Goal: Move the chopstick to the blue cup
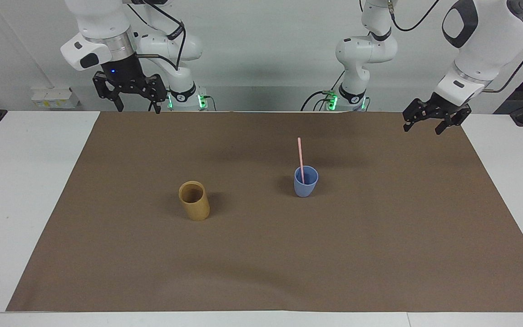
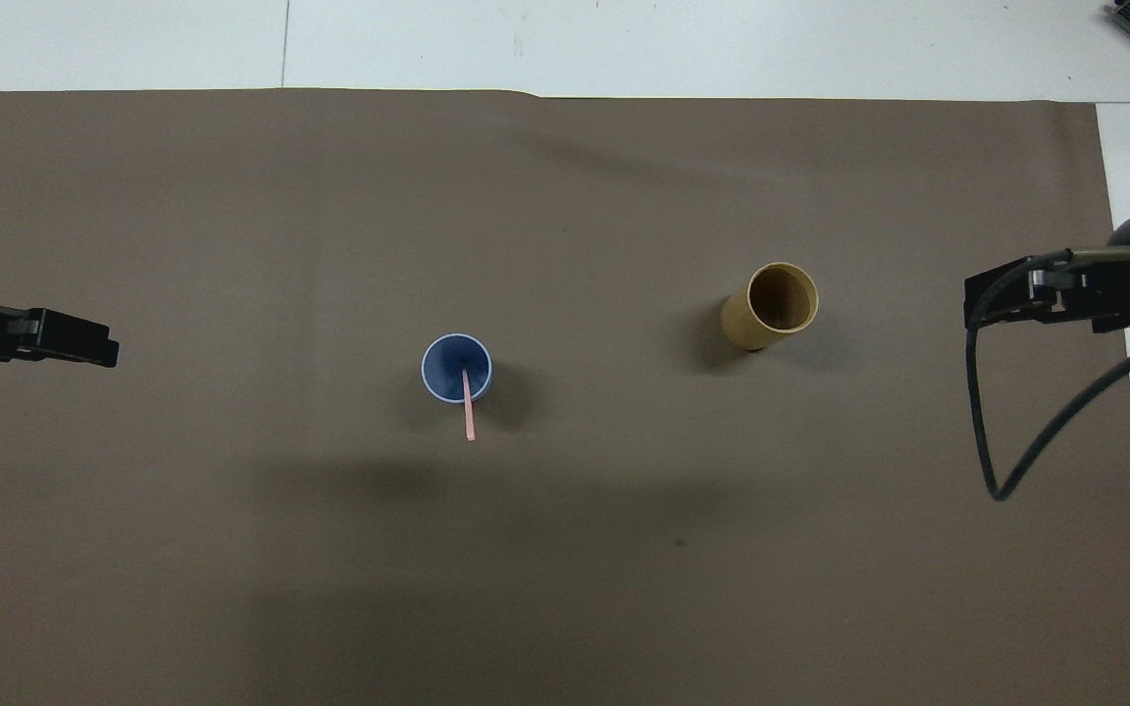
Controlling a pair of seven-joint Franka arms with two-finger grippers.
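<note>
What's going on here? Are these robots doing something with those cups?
Nothing is being handled right now. The chopstick already stands in the blue cup, so the job looks done. The tan cup stands beside it, toward the right arm's end of the table. The right gripper and the left gripper both hang open and empty, each over its own end of the brown mat.

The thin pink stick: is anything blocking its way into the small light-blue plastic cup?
Nothing visible does. The thin pale-pink chopstick already stands inside the small light-blue plastic cup; both open grippers hang apart from it.
</note>
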